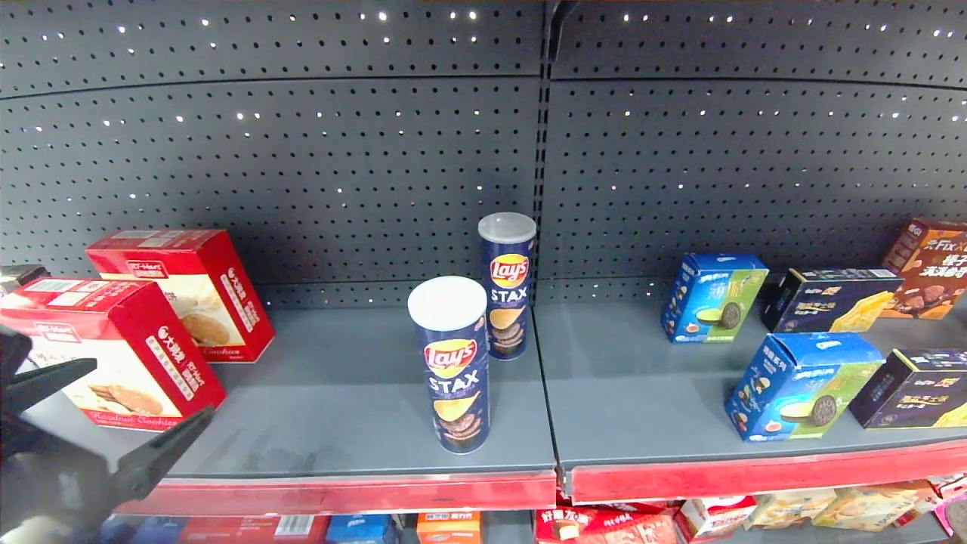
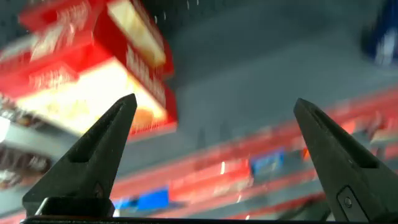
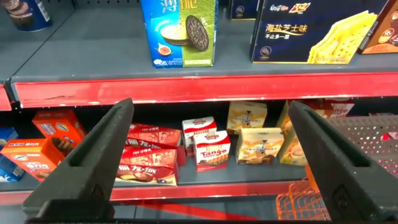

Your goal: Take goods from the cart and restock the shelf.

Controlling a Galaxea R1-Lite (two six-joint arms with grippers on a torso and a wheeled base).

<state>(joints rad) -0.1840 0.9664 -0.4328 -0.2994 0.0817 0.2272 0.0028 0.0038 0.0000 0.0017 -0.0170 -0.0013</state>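
Nearest, the left gripper (image 1: 151, 387) hangs low at the left, just before the shelf's red lip (image 1: 340, 491). Its jaws are spread wide with nothing between them, as the left wrist view also shows (image 2: 214, 99). The right gripper (image 3: 210, 104) is likewise wide and empty, held below the lip and facing the lower tier. Wire mesh that is probably the cart (image 3: 298, 202) sits beside it.

On the shelf (image 1: 340, 393), a front can (image 1: 451, 363) stands upright near the lip, with a rear can (image 1: 508, 283) upright behind it and apart from it. To the left lie two red boxes (image 1: 113, 355), one behind the other, the nearer just beyond the left gripper. To the right are blue boxes (image 1: 801, 385) and dark boxes (image 1: 918, 389), and the pegboard (image 1: 302, 174) closes the back.

No goods are in hand, so this looks like the gap between placements. The next move calls for an arm to go to the cart, close on one item and carry it up. The bare deck either side of the cans offers room, if the arm clears the standing cans.
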